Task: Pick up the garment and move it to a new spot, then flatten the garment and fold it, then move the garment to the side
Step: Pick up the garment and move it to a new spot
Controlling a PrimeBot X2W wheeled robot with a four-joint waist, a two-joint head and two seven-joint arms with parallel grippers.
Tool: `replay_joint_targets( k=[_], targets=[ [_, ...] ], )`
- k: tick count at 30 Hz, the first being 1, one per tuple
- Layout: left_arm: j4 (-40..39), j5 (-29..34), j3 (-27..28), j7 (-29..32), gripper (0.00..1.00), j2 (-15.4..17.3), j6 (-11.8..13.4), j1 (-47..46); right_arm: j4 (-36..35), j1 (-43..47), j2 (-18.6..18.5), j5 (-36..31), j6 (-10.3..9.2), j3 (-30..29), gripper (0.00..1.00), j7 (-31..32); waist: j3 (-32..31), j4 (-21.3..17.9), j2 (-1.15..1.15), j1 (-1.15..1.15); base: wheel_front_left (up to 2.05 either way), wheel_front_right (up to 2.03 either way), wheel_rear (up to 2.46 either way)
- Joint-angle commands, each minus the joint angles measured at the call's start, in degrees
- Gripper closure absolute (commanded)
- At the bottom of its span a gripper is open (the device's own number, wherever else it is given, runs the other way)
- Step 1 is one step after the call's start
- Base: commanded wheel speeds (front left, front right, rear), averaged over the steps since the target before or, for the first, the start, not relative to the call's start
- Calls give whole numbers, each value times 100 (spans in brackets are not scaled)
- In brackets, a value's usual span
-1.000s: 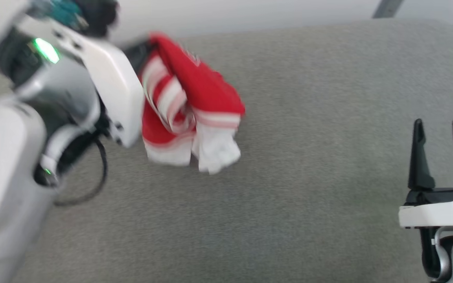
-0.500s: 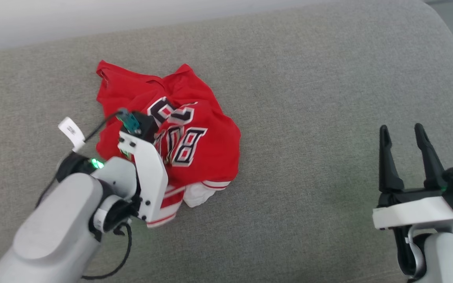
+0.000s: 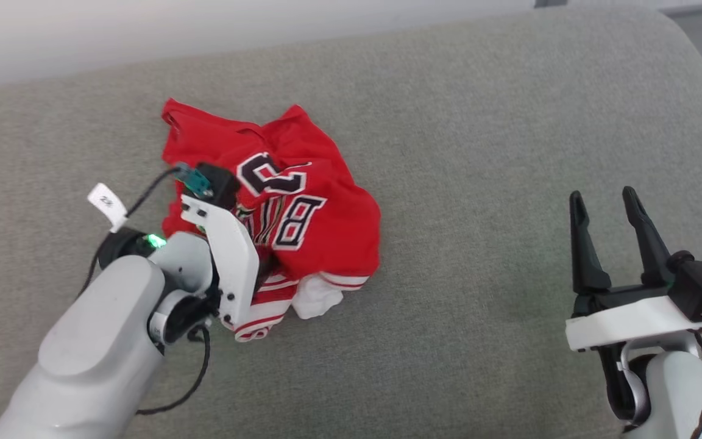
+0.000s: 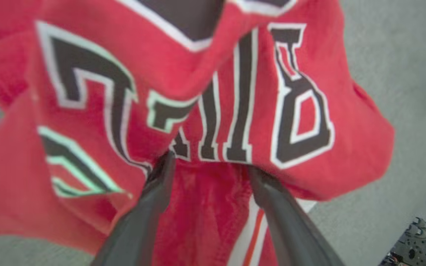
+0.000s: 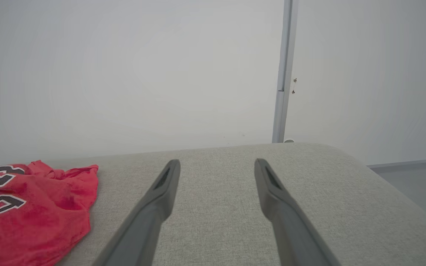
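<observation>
1. We note the garment point(image 3: 302, 201) lying crumpled on the grey cushion point(image 3: 497, 134), left of centre, lettering up, white sleeve and striped trim showing at its near edge
2. We see the left gripper point(image 4: 210, 162) with jaws apart, tips buried in red folds just below the lettering
3. We see the right gripper point(image 3: 602, 194) with jaws apart over the cushion, well apart from the garment

The head view looks steeply down onto the red jersey shirt with black white-outlined lettering point(image 3: 320, 201) on grey woven upholstery point(image 3: 479, 152). The left wrist view sits close up to that shirt; the right wrist view, low and well aside, catches its edge.
</observation>
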Motion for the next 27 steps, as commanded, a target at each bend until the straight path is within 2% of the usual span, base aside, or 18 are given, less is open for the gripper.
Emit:
replay_joint_targets(
  k=[1,4,5,6,7,11,16,17,27],
  targets=[
    [-73,5,89,-256,0,13,-46,-76,15,75,-62,13,-2,-15,0,-27,-147,117,0,0,0,0,0],
    [-229,-49,262,-755,0,45,-86,51,38,142,-151,35,-2,-38,0,-27,-288,232,0,0,0,0,0],
    [-229,-49,262,-755,0,45,-86,51,38,142,-151,35,-2,-38,0,-27,-288,232,0,0,0,0,0],
    [-381,25,372,-1146,0,129,-99,151,54,192,-201,39,-2,-54,0,-28,-376,299,0,0,0,0,0],
    [-381,25,372,-1146,0,129,-99,151,54,192,-201,39,-2,-54,0,-28,-376,299,0,0,0,0,0],
    [-670,48,681,-2049,0,252,-102,447,93,267,-299,64,-2,-52,0,-28,-537,433,0,0,0,0,0],
    [-829,201,1062,-3224,0,354,68,902,148,334,-404,60,-2,-54,0,-29,-689,601,0,0,0,0,0],
    [-855,282,1171,-3639,0,385,108,1104,166,348,-433,54,-2,-48,0,-28,-753,672,0,0,0,0,0],
    [-902,348,1534,-5012,0,436,361,2073,184,574,-498,55,-2,-143,0,-28,-986,1052,0,0,0,0,0]
  ],
)
